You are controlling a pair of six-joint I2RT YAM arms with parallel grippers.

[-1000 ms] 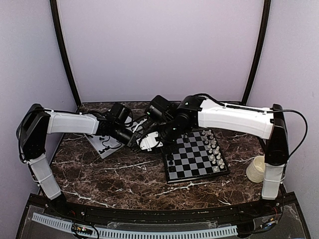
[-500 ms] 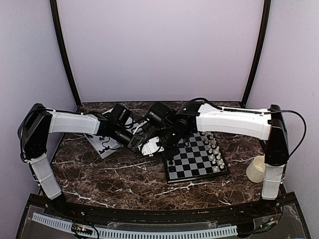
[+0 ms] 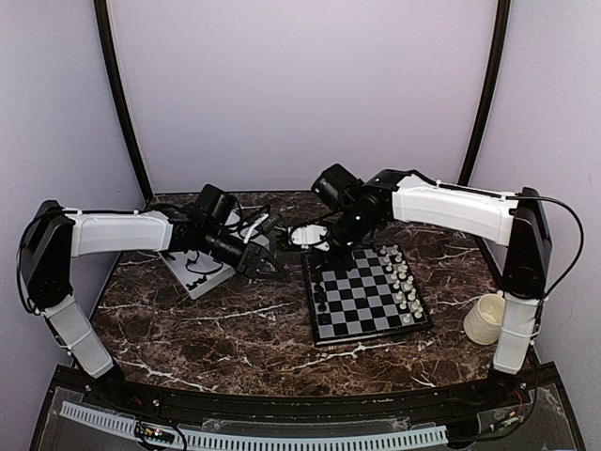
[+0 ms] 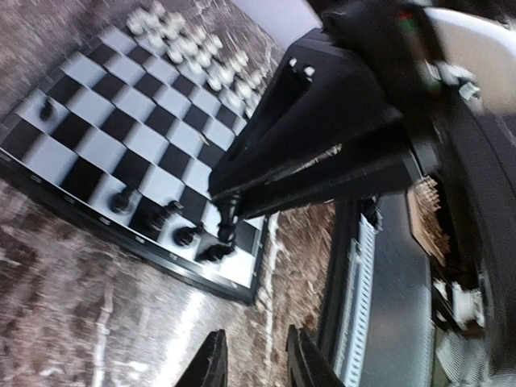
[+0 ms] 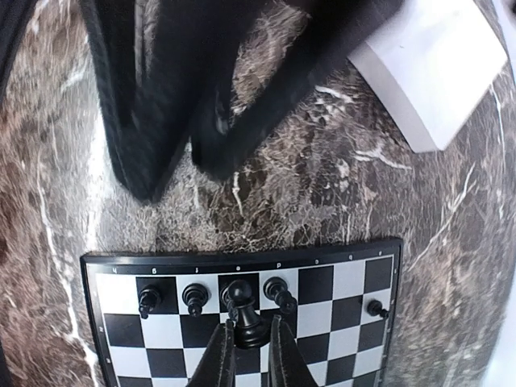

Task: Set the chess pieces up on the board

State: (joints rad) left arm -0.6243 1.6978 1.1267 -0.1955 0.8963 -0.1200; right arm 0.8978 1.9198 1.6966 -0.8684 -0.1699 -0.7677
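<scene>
Right claw (image 5: 251, 326) closed on tiny black plastic chessman (image 5: 242, 310) over small black-and-grey checked chessboard (image 5: 322, 318). Chessman to be lowered upright, centred on vacant edge-row square, neighbours left untouched. Left claw (image 4: 256, 343) slightly parted, empty.

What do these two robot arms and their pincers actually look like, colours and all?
Both the left arm and right arm are chains of black joints with white casings on the long segments. A thin black cable loops beside the right arm. The left gripper and right gripper are black wedges ending in two slim black fingers. I see no readable markings.
</scene>
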